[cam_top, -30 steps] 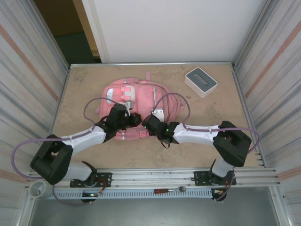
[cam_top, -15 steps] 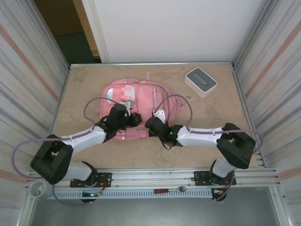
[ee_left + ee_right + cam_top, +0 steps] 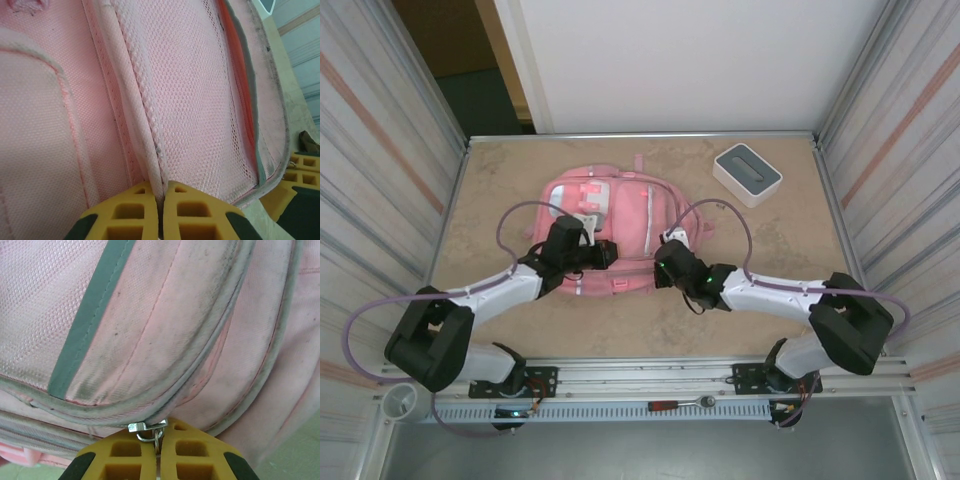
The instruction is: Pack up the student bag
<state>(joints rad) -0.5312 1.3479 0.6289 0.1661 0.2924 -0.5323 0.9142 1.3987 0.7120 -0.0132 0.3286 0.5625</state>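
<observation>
I count one pink bag [image 3: 620,205], one white-and-grey box [image 3: 747,173] and one tabletop [image 3: 500,170]. There are two arms, a left arm [image 3: 490,295] and a right arm [image 3: 780,297], and two pincers, a left pincer [image 3: 161,195] and a right pincer [image 3: 159,437]. There is one metal zip pull [image 3: 146,428] and one red-handled tool [image 3: 680,404].

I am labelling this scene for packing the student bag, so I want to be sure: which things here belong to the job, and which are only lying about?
Belong to the job: student bag; its zip pull, pinched by the right gripper; left gripper, shut on a seam of the bag.
Only lying about: white-and-grey box, untouched; red-handled tool on the front rail.
</observation>
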